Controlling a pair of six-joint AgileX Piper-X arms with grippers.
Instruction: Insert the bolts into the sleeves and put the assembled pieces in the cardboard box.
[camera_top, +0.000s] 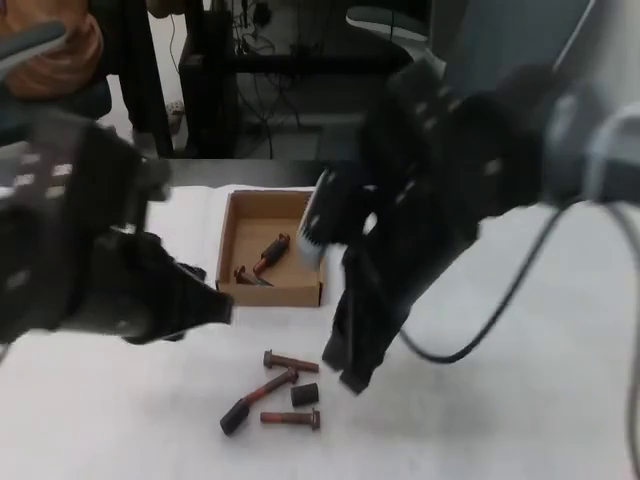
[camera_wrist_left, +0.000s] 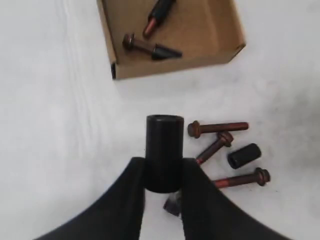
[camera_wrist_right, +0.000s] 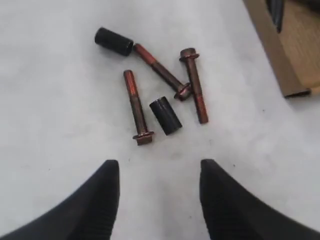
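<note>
The black arm at the high view's left (camera_top: 70, 240) bears small pale markings. The black arm at its right (camera_top: 450, 170) shows a white patch (camera_top: 312, 228), a grey joint (camera_top: 612, 150) and a thin black cable (camera_top: 460, 357) looping beneath. In both wrist views the jaws are smooth, matte black and curved.

Five bolts (camera_wrist_right: 137, 107), five sleeves (camera_wrist_right: 165, 116), one box (camera_wrist_left: 175, 64)

Bolts (camera_wrist_right: 136, 107) are rust-red, sleeves (camera_wrist_right: 165, 116) black, cardboard box (camera_wrist_left: 175, 65) brown, bench (camera_wrist_right: 50, 125) white.
</note>
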